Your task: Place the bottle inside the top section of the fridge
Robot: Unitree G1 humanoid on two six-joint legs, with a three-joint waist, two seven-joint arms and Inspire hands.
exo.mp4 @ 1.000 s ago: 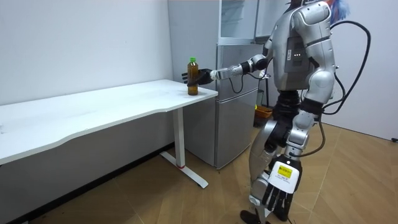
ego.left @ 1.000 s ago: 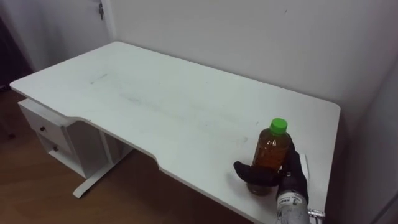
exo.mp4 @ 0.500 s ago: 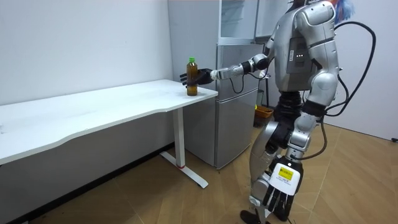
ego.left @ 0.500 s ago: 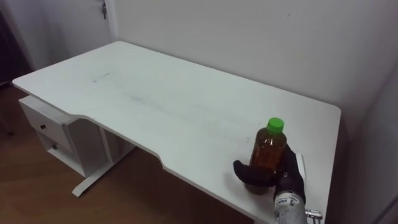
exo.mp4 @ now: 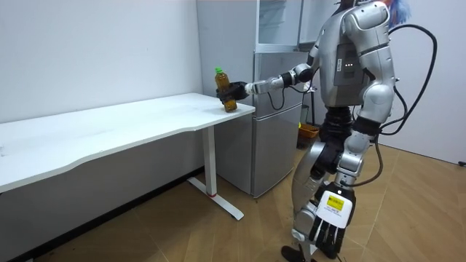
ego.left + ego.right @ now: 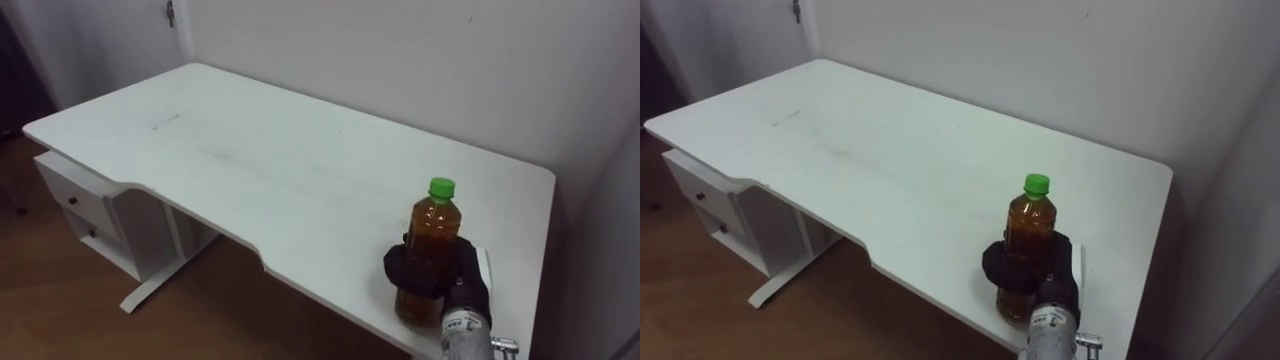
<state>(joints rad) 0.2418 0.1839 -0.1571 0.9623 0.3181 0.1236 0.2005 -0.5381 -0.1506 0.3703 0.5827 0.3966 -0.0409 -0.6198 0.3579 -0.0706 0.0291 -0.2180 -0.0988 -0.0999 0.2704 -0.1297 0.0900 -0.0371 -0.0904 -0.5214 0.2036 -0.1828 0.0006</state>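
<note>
One black right hand (image 6: pixel 412 272) clamps round the cylindrical amber, green-capped bottle (image 6: pixel 432 226).

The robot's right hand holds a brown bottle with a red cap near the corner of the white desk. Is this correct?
Not quite: the cap is green, not red; the left eye view shows it. The right hand does hold the brown bottle near the white desk's corner.
</note>
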